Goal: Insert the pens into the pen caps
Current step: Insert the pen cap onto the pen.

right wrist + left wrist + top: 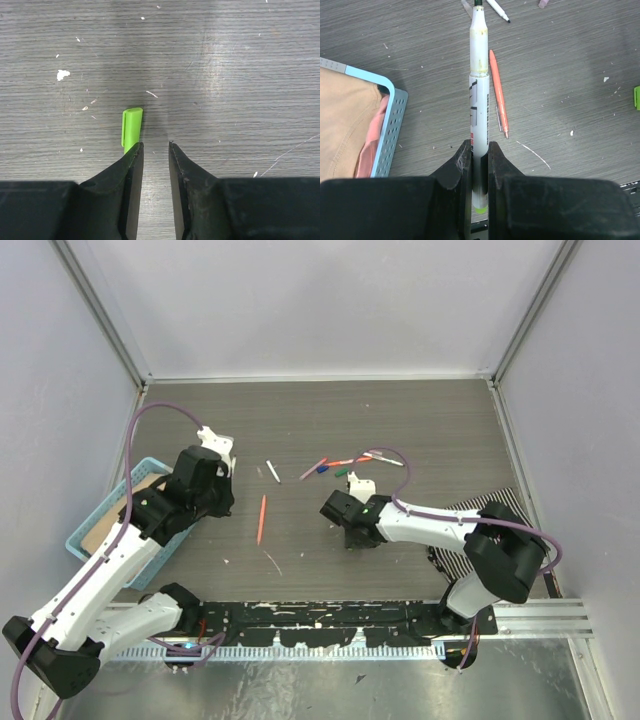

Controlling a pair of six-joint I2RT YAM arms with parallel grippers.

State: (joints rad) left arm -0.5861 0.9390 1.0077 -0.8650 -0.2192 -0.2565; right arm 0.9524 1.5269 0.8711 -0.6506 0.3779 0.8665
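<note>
The left gripper (479,150) is clamped on a white-barrelled pen (479,70), which points straight out from the wrist above the table (570,60). An orange pen (498,95) lies on the wood just beside it, and a blue basket (390,125) sits off to one side. The right gripper (155,147) has its jaws slightly apart with nothing between them, and a green cap (132,127) lies flat just outside one fingertip

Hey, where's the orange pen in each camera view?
Top external: orange pen left of centre.
Left wrist: upper middle, just right of the white pen in the left claw.
Right wrist: not in it.
Landmark: blue basket, left side of top external and left wrist views.
</note>
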